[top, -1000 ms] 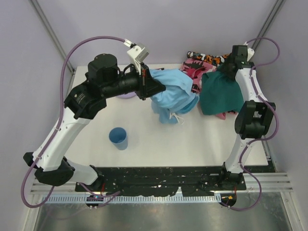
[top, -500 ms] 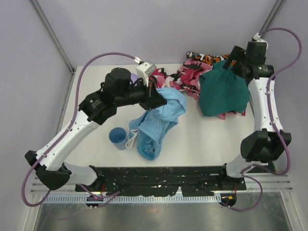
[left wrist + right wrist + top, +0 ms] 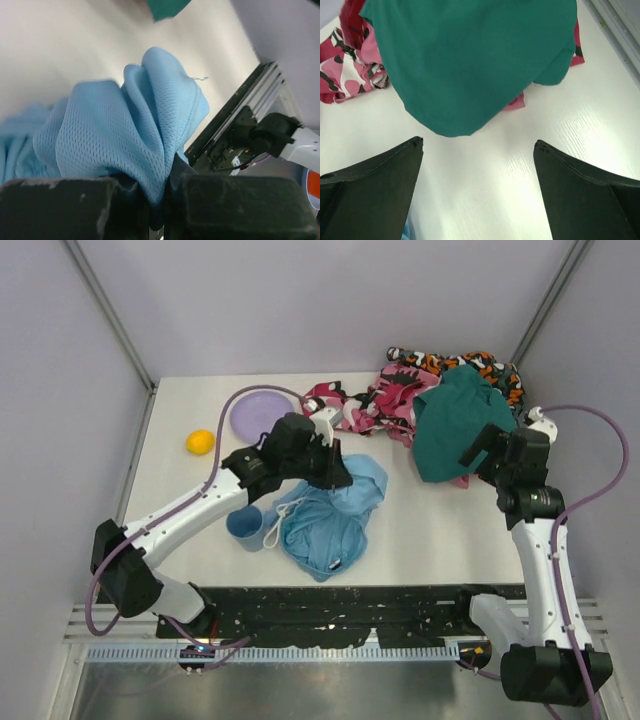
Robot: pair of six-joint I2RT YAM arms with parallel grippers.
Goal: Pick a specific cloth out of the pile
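The light sky-blue cloth point(image 3: 330, 520) lies spread on the table's middle front, its white drawstring point(image 3: 277, 525) trailing left. My left gripper point(image 3: 340, 472) is shut on a fold at its upper edge; the left wrist view shows the blue fabric point(image 3: 135, 135) pinched between the jaws. The pile point(image 3: 440, 405) sits at the back right, with the dark teal cloth point(image 3: 455, 425) over pink-patterned cloth point(image 3: 375, 405) and orange-black cloth. My right gripper point(image 3: 472, 452) is open and empty above bare table, just in front of the teal cloth point(image 3: 470, 60).
A blue cup point(image 3: 245, 527) stands against the blue cloth's left side. A lilac plate point(image 3: 258, 412) and a yellow-orange ball point(image 3: 200, 441) lie at the back left. The black front rail point(image 3: 340, 605) runs along the near edge.
My left gripper carried the blue cloth from the pile toward the front and lowered it onto the table. My right arm let go of the teal cloth and drew back toward the front.
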